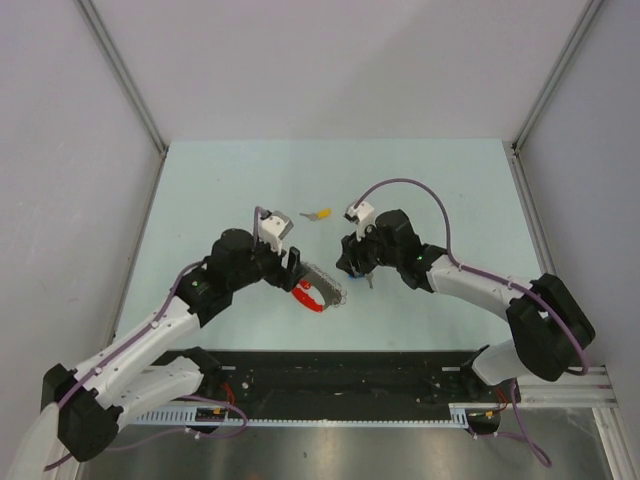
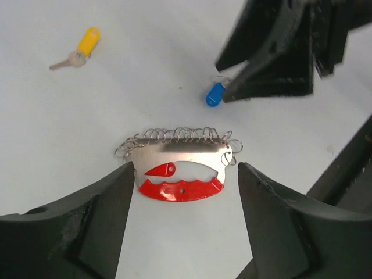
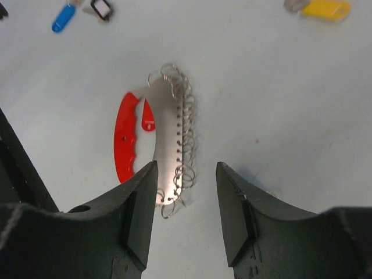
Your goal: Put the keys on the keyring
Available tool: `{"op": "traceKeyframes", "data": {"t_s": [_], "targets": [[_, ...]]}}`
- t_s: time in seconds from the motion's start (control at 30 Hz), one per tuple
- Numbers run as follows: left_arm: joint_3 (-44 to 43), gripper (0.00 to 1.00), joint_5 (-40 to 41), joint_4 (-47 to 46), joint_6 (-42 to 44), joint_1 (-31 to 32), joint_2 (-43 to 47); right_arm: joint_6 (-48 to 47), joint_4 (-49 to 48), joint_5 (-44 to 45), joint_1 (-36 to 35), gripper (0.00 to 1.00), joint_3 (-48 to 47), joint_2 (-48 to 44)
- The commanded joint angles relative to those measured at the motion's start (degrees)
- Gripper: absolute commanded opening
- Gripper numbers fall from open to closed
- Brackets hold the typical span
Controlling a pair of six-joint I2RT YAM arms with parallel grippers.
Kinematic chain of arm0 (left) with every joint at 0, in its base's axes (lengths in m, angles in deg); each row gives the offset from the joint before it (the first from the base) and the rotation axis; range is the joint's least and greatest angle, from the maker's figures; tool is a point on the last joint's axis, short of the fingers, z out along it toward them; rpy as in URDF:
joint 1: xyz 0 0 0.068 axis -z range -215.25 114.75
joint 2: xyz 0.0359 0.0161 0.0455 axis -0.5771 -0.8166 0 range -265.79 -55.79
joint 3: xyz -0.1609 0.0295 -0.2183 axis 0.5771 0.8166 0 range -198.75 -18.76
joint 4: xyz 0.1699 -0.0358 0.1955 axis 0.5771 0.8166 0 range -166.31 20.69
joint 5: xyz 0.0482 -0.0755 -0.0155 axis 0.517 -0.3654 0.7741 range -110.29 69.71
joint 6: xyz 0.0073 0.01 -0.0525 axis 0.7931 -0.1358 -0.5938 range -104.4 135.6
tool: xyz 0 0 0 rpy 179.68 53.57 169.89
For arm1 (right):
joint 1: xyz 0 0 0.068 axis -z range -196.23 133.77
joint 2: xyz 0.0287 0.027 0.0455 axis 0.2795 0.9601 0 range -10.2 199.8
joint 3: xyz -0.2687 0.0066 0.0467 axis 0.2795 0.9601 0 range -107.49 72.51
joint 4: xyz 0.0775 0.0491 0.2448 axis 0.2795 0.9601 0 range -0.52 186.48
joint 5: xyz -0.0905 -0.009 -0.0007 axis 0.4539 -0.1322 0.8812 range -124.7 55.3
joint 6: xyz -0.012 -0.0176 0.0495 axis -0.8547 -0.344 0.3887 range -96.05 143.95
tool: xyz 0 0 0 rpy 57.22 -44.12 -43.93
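The keyring [image 2: 177, 152], a silvery plate edged with wire loops and a curved red tag [image 2: 181, 189], lies flat on the table. My left gripper [image 2: 186, 168] is open, one finger on each side of the keyring and neither touching it. A blue key [image 2: 214, 95] lies beside the right gripper's fingers [image 2: 273, 75]. My right gripper [image 3: 187, 168] is open too, with the keyring's [image 3: 168, 128] near end just inside its left finger. The yellow key [image 1: 320, 213] lies apart, farther back. Another blue key [image 3: 62, 17] lies past the keyring.
A small black loop tag [image 3: 102, 9] lies next to the far blue key. Both arms meet near the middle of the pale table [image 1: 420, 180], my left gripper [image 1: 298, 272] and right gripper [image 1: 362, 272] close together. Grey walls enclose the table on three sides.
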Motion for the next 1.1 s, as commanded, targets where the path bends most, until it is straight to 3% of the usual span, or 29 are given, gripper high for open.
{"op": "traceKeyframes", "data": {"t_s": [0.0,0.13,0.37,0.77,1.07], "targets": [[4.99,0.8,11.04,-7.36,-20.27,0.09,0.27,3.86,4.28,2.49,-1.4,0.5,-2.08,1.91],[6.59,0.8,15.35,-10.63,-30.15,0.18,-5.42,5.45,5.78,5.91,-1.23,0.51,-2.0,2.61],[-0.53,0.81,25.89,-5.98,-36.57,1.41,-17.82,6.16,6.22,10.58,0.17,0.53,-0.95,0.95],[-6.6,0.44,38.55,-2.29,-49.32,6.25,-29.43,6.24,2.62,11.28,1.58,0.53,3.1,-2.66],[-6.77,0.37,39.53,-4.66,-53.45,6.33,-36.73,6.25,-0.02,11.11,3.07,0.53,7.23,-4.68]]}}
